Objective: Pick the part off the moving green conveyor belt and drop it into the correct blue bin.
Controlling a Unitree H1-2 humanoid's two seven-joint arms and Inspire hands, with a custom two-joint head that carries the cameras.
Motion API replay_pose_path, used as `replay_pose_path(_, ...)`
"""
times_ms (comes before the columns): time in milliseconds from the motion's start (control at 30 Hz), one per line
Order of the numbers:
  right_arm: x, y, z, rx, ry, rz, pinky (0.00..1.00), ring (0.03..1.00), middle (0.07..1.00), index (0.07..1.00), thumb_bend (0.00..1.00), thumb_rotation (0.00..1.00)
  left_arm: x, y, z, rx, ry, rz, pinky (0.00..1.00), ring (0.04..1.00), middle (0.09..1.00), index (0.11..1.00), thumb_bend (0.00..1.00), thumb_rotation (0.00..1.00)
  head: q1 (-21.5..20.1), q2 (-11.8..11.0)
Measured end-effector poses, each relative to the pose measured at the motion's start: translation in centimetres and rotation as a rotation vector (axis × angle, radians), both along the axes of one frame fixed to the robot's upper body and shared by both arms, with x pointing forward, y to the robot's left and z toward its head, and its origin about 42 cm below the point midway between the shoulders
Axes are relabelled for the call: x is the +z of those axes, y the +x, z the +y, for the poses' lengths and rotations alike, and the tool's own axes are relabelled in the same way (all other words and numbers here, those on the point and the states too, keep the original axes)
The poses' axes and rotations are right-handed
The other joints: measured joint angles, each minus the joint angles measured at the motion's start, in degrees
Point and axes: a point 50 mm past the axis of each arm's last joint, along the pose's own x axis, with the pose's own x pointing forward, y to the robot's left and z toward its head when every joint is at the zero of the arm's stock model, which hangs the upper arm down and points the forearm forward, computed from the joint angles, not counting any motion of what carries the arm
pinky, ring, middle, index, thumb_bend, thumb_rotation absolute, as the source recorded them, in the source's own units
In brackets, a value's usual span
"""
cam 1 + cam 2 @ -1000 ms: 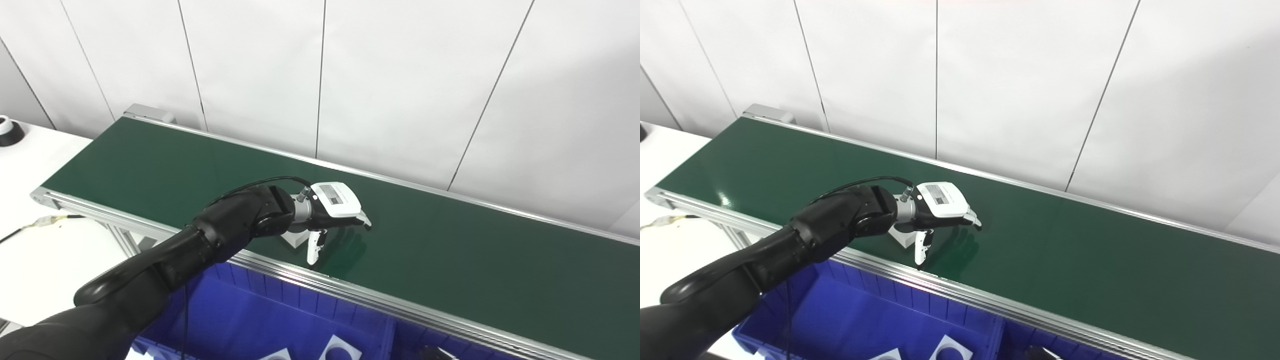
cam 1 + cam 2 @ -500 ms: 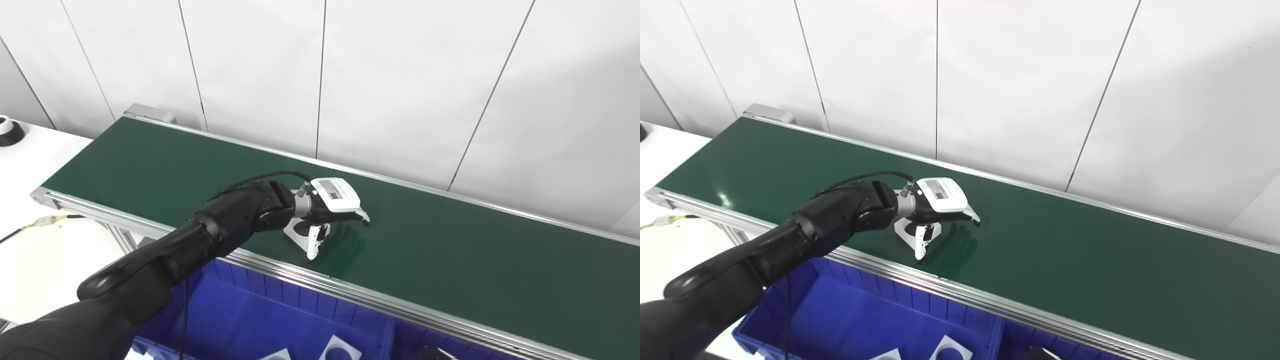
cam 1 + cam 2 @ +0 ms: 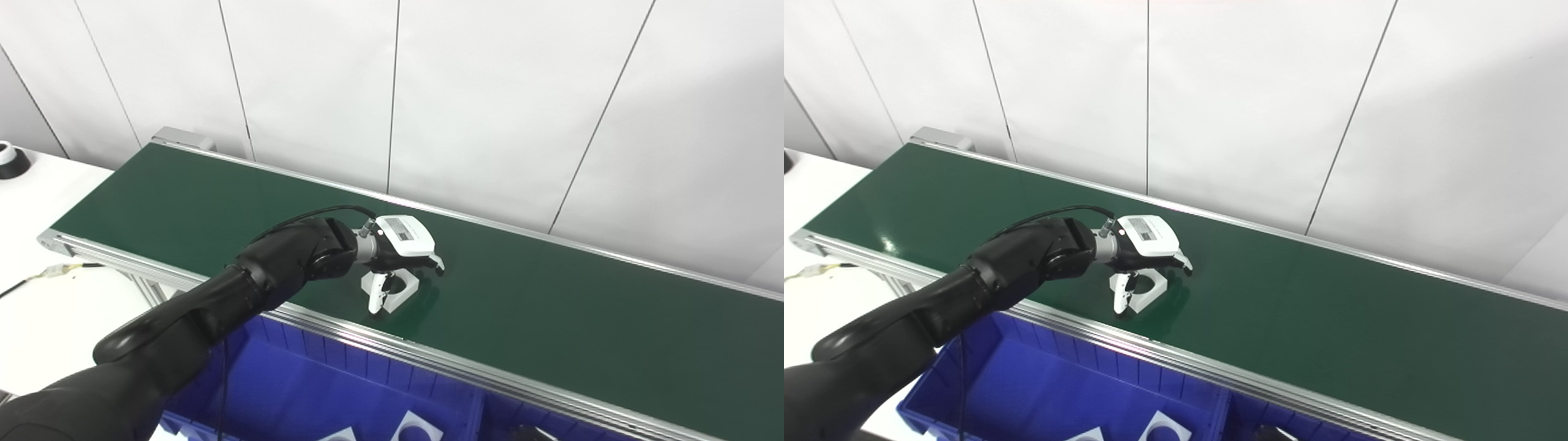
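Conveyor belt (image 3: 551, 306): dark green, smooth, slight sheen with soft reflections.
Belt frame (image 3: 465, 367): bare metal rail, brushed silver, bright highlights.
Part (image 3: 401, 291): white, matt, looks like plastic.
Left hand (image 3: 401, 245): white glossy plastic back shell, printed label; white fingers with black tips below.
Left arm (image 3: 245, 294): black covering, smooth, satin finish.
Blue bin (image 3: 343, 392): blue plastic, smooth, ribbed inner wall.
Wall panels (image 3: 490, 92): white, matt, flat.

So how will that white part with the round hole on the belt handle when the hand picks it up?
The white part looks like flat, rigid plastic, so probably stiff and light. Lying flat on the belt, it shouldn't roll. The left hand may need to pinch its thin edges, which could slip.
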Motion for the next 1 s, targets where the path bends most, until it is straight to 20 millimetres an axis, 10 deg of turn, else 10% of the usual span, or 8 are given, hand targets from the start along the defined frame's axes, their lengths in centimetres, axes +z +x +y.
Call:
replay_pose_path(367,0.1,-0.1,0.0,-0.001,0.002,-0.002,0.64,0.707,0.741,0.727,0.91,0.24,-0.7,0.0,0.2,0.014,0.014,-0.042,0.69,0.753,0.779,0.78,1.0,0.03,-0.4,0.4)
replay_pose_path(600,0.4,-0.4,-0.1,-0.005,0.003,-0.016,0.65,0.71,0.748,0.734,0.91,0.25,-2.8,-0.1,0.2,0.065,-0.068,-0.157,0.45,0.486,0.624,0.627,0.54,0.0,-0.5,1.1)
replay_pose_path(1000,0.4,-0.6,0.0,-0.007,0.006,-0.015,0.65,0.712,0.75,0.734,0.9,0.24,-3.4,-0.3,-0.2,0.036,-0.109,-0.211,0.41,0.42,0.539,0.495,0.5,0.0,-0.6,1.2)
